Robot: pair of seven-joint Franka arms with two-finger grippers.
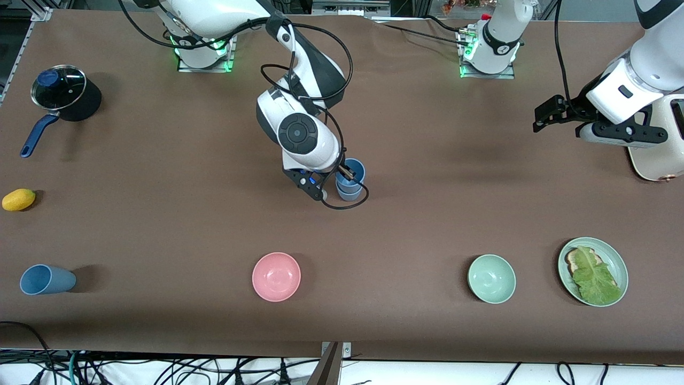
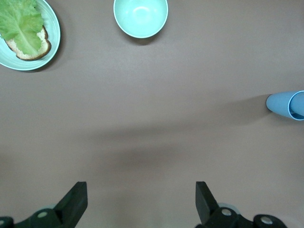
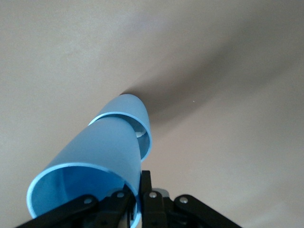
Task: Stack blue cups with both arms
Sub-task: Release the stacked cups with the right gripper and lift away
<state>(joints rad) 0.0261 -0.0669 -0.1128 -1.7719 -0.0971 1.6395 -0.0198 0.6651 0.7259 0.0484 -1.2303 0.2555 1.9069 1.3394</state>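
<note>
Front view shows our right gripper point(image 1: 342, 172) pinching the rim of one blue cup point(image 1: 353, 170) nested in another point(image 1: 350, 192) mid-table, our left gripper point(image 1: 541, 116) waiting spread open, and a third cup point(image 1: 45, 279) standing unstacked near the front corner.

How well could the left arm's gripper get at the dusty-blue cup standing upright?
Probably not easily: the upright dusty-blue cup sits at the right arm's end of the table, while the open left gripper hovers at the other end.
</note>
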